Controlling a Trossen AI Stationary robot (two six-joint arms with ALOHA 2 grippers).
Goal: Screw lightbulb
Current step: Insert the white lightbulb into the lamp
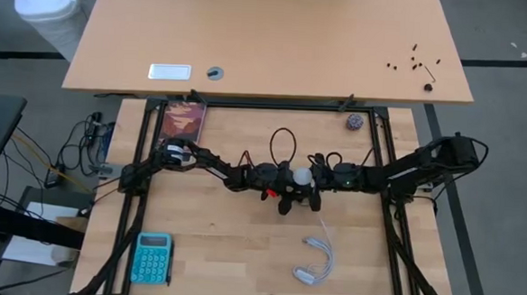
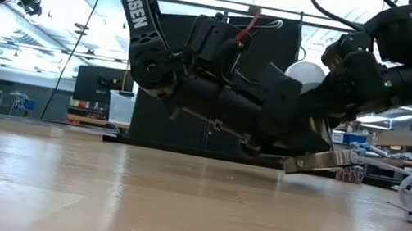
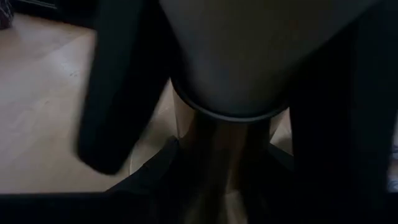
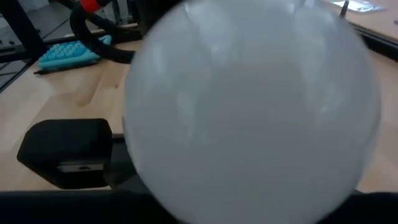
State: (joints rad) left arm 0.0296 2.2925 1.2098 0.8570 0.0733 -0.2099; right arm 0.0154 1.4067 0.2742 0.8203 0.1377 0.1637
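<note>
At frame centre, I saw both grippers meet at the lightbulb point(image 1: 303, 176); whether either pinched it, I cannot tell.

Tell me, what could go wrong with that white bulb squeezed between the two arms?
The lightbulb sits raised above the table where the left gripper and right gripper meet; a slip could drop it. The left wrist view shows its neck at a metal piece, so crooked turning might jam the thread. Squeezing too hard could crack the dome.
</note>
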